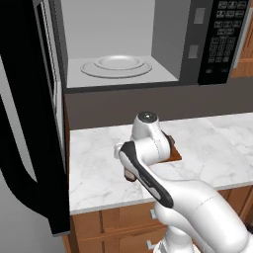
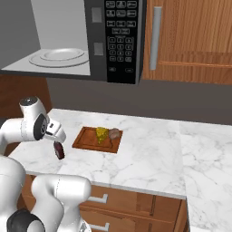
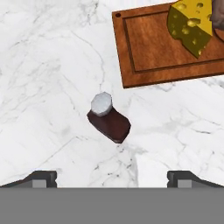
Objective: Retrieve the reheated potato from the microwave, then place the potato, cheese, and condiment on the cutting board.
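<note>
Nearest, the white arm's fingers [image 3: 112, 177] are spread wide open and grip nothing, their two dark tips hanging above the white marble surface [image 3: 48, 65]. Just beyond them stands the small dark brown condiment bottle with a pale cap [image 3: 108, 117], upright on the marble and apart from both tips; in the right base view the bottle [image 2: 59, 150] sits near the front edge, left of the board. Farther back lies the flat reddish-brown wooden cutting board [image 2: 86, 139], carrying the yellow-orange holed cheese wedge [image 2: 102, 134] and, just to its right, the small rounded brown potato [image 2: 114, 133]. Above and behind the surface, the large black microwave [image 1: 217, 42] stands with its door [image 1: 29, 113] swung open to the left, showing the round glass turntable [image 1: 116, 65].
</note>
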